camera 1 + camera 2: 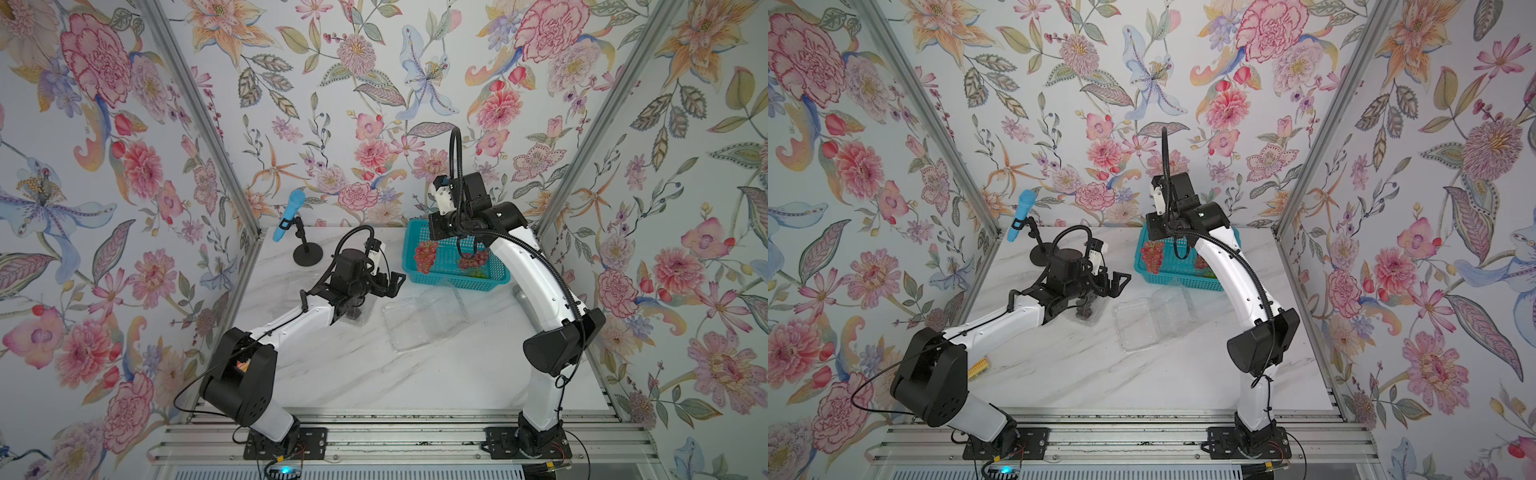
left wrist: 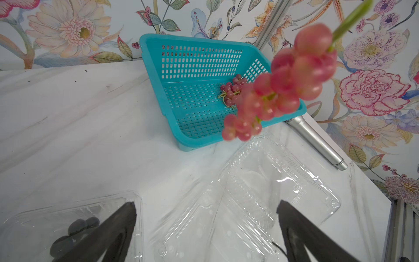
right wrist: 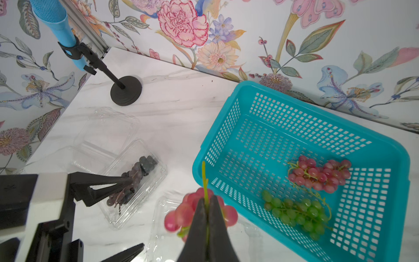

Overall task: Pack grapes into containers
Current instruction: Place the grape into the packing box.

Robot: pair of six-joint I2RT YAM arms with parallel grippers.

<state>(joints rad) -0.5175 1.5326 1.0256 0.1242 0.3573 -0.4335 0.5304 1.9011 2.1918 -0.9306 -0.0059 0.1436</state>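
Near the basket (image 3: 396,158), the right gripper (image 3: 207,199) pinched a red bunch (image 3: 181,213) by its stem. The left gripper (image 2: 207,204) gaped wide, empty.

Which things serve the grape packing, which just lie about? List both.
Job: held red bunch, right end effector; teal basket with loose red bunch, green bunch; dark grapes in clear container; empty container.
Lying about: blue microphone on stand; silver microphone.

No legible text, label, brand, number or sign anywhere in view.

open clamshell (image 1: 419,324) unobstructed, basket (image 1: 457,284) beside
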